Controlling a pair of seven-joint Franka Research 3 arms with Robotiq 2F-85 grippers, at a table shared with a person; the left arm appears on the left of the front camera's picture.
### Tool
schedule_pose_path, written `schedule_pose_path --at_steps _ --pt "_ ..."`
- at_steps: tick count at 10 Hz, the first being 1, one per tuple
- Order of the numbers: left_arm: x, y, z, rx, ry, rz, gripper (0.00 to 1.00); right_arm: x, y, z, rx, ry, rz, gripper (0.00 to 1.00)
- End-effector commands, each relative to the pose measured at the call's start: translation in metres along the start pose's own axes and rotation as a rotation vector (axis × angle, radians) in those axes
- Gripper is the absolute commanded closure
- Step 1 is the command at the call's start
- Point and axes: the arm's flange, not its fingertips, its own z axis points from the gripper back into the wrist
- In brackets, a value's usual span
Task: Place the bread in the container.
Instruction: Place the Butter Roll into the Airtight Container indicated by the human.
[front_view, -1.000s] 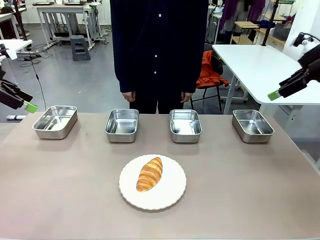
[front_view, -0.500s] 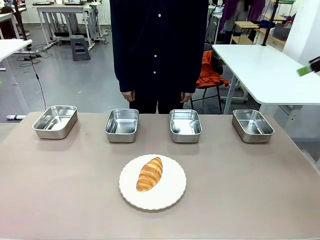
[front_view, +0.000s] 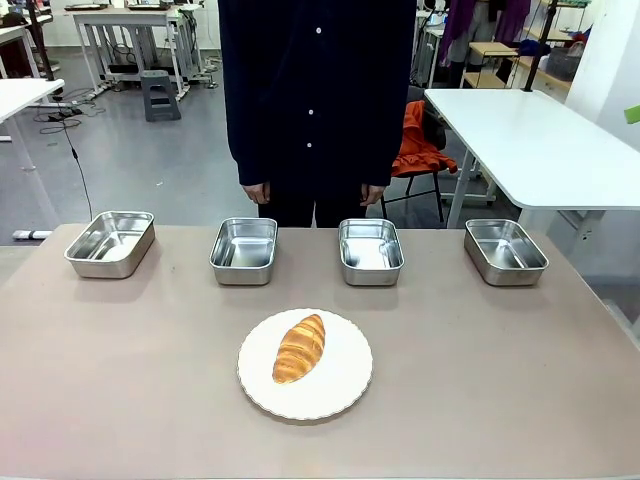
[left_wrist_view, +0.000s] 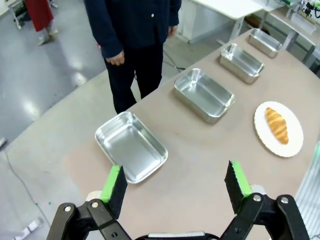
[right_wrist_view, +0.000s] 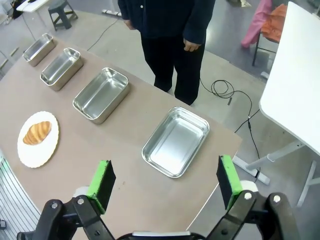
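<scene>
Brown table (front_view: 120, 370) in a lab, bread (front_view: 300, 347) lying on the white plate (front_view: 350, 385), four empty steel containers (front_view: 243, 270) rowed beyond it, my left gripper (left_wrist_view: 175, 181) and right gripper (right_wrist_view: 164, 183) both wide and holding nothing, so I judge pickup not started; next, bring one down onto the bread.

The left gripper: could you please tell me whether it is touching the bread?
Apart. The left wrist view shows the open left gripper held high, with the bread lying far beyond it on the white plate.
</scene>
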Motion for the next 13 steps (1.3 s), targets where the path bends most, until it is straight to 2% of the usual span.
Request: schedule_pose_path --at_steps 1,2,5,7,8,9,13 --pt "0.002 -0.019 -0.003 0.029 -0.003 0.0 0.0 -0.001 -0.007 -0.001 0.019 -0.032 0.015 0.0" --pt "0.005 -0.021 -0.009 0.065 0.013 0.012 0.0 -0.001 -0.008 -0.002 0.016 -0.024 0.011 0.0" --pt "0.007 -0.024 -0.023 0.04 0.066 -0.002 0.0 0.001 -0.009 -0.004 -0.002 -0.023 -0.007 0.0" --pt "0.01 -0.021 -0.027 0.048 0.05 0.019 0.0 0.002 -0.01 -0.005 -0.011 -0.026 0.002 0.0" --pt "0.009 -0.017 -0.032 0.011 0.087 0.015 0.0 -0.004 -0.005 -0.004 -0.006 0.003 -0.015 0.0" --pt "0.007 -0.021 -0.025 0.029 0.049 -0.004 0.0 -0.004 -0.005 -0.004 -0.006 0.003 -0.015 0.0" --pt "0.007 -0.021 -0.025 0.029 0.049 -0.004 0.0 -0.004 -0.005 -0.004 -0.006 0.003 -0.015 0.0"
